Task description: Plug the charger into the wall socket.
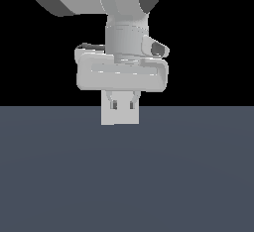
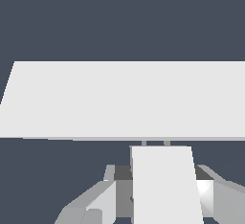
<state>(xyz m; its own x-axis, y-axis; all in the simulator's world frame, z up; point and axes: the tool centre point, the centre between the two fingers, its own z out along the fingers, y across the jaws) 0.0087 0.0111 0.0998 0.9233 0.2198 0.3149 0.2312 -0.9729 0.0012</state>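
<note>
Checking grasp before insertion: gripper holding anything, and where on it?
Yes. The gripper holds the charger, fingers clamped on its two long sides, prongs facing the wall socket.

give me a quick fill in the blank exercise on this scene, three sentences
1. The pincer is shut on the ____.
2. In the wrist view, two thin ____ stick out from the charger toward the plate.
3. The large flat off-white plate just ahead of the charger is the wall ____.

Missing words: charger; prongs; socket

The wall socket (image 2: 124, 98) runs past both picture edges — its 2 dots can't be seen.
</note>
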